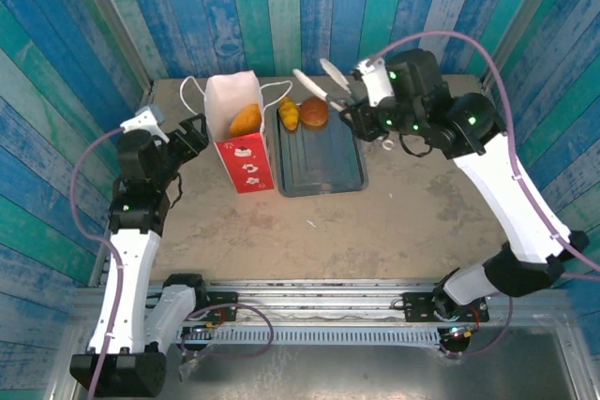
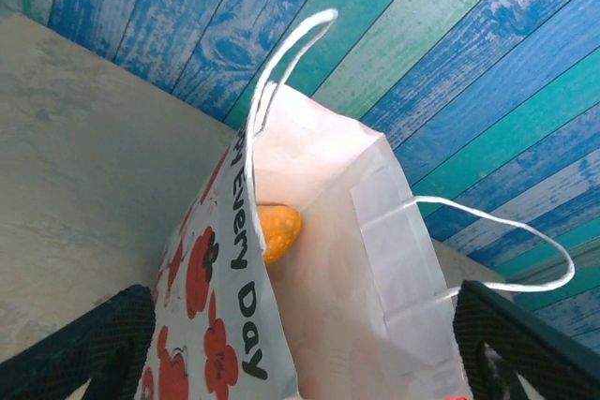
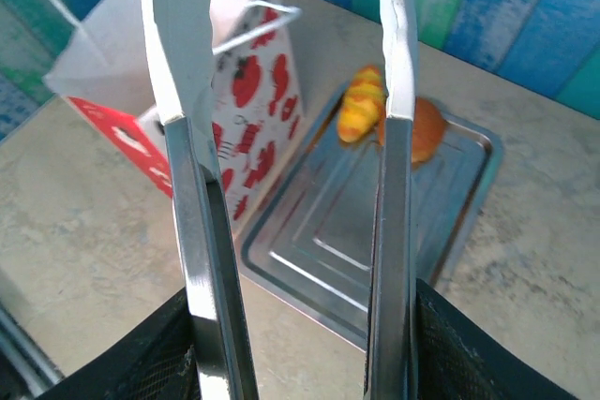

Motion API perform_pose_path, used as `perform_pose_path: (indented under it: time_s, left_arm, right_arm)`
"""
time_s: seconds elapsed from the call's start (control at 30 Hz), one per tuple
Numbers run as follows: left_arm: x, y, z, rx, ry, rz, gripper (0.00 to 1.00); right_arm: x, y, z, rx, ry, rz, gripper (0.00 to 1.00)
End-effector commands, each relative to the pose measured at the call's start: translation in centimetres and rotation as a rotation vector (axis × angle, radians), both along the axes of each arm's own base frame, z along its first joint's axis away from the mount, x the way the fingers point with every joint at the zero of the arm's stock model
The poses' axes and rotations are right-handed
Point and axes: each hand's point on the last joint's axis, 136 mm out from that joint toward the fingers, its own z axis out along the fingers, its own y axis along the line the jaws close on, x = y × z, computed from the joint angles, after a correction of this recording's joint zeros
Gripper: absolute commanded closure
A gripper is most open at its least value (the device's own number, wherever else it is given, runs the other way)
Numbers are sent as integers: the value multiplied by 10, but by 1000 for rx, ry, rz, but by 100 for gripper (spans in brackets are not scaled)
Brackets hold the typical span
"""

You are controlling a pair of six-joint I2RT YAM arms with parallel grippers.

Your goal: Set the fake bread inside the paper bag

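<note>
Top external view first: the bag [image 1: 246, 164] stands upright at the back left of the worktop [image 1: 422, 222], and the tray [image 1: 319, 175] lies just beside it on the right. One golden-orange piece of bread [image 1: 246, 120] is already down inside the open bag. Two more sit at the tray's far end, touching each other: a yellowish croissant [image 1: 290, 113] on the left and a round brown bun [image 1: 314, 113] on the right.

My left hand [image 1: 192, 138] is at the bag's left side. On the left wrist cam its fingers [image 2: 84, 353] are spread wide, one in each bottom corner, with the bag's mouth between them. Can't tell if either one touches the paper, tbh. The orange piece peeks out against the bag's inside wall, and both cord handles [image 2: 291, 53] stick up.

My right hand [image 1: 364, 111] hangs by the tray's far right corner, pinching a pair of metal tongs [image 1: 323, 81] that reach out to the left past the tray's far edge. On the right wrist cam the tong arms run up from between my fingers [image 3: 478, 353], tips apart. The croissant shows between the arms and the bun sits partly behind the right one.
</note>
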Motion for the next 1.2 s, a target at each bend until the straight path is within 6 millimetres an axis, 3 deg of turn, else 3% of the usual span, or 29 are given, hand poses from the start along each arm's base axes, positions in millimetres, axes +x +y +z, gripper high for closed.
perform_pose_path:
  time_s: [0.0,0.03,0.13,0.27,0.5,0.73,1.17]
  left_arm:
    - [-12,12,12,54,-39,56,9]
    - [-15,13,14,65,-52,59,7]
    - [-27,14,21,97,-98,63,1]
    - [-42,18,25,132,-144,82,6]
    - [-57,19,15,189,-138,82,6]
    - [-64,20,9,229,-126,77,6]
    - [-62,21,4,236,-117,84,6]
  right_arm:
    - [12,-17,1,52,-37,-68,45]
    - [20,-32,-7,41,-32,-113,45]
    - [26,-46,-36,10,-8,-140,46]
    - [35,-52,-81,-61,40,-142,45]
    - [63,-56,-138,-219,44,-145,44]
    - [96,-40,-195,-341,58,-57,43]
    - [153,-14,-254,-404,42,-4,34]
